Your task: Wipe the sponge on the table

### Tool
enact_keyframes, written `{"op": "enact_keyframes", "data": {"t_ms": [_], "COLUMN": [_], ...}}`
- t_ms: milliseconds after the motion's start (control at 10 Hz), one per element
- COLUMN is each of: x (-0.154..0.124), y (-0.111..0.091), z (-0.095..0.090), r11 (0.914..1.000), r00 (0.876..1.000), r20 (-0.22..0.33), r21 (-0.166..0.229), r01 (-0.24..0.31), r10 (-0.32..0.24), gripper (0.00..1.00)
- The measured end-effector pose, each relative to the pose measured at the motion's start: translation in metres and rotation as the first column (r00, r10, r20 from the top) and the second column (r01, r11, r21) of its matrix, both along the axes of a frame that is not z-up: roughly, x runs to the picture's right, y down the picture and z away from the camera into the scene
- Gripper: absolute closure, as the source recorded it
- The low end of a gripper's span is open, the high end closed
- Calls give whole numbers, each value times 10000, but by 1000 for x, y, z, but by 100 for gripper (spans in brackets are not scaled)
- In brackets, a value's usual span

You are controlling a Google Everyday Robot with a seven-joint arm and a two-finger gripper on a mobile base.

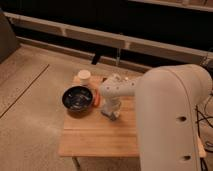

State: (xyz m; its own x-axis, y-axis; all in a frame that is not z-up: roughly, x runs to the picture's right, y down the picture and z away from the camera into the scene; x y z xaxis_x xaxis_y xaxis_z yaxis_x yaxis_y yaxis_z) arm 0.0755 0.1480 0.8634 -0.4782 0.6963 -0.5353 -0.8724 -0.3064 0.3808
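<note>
Camera view: jaws, likely on sponge [112,115], mid-table [100,142].

Light wood plank table [100,140], black bowl [66,96] with pale specks inside, small orange thing [96,100], cream cup [84,76]. The white arm [170,115] has its whitish gripper [111,113] down on the tabletop, on what looks like a blue-grey sponge [114,116].

Just beside the black bowl [77,98], the gripper [110,110] covers most of the sponge [114,116]; the arm [170,120] hides the table [100,140] edge opposite the bowl.
</note>
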Motion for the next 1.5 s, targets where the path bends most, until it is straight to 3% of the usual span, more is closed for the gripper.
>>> {"op": "enact_keyframes", "data": {"t_ms": [300, 700, 900, 1100, 1300, 1500], "x": [-4, -39, -58, -66, -61, -58], "y": [-16, -24, -13, -3, 15, 23], "z": [2, 2, -9, -22, -37, -38], "r11": [9985, 9969, 9936, 9931, 9923, 9923], "r00": [9998, 9975, 9926, 9905, 9910, 9919], "r20": [-104, 392, 657, 837, 766, 736], "r21": [-522, -554, -547, -524, -664, -752], "r01": [-181, -566, -989, -1054, -1049, -982], "r10": [176, 588, 1024, 1095, 1098, 1038], "gripper": [85, 85, 85, 85, 85, 85]}}
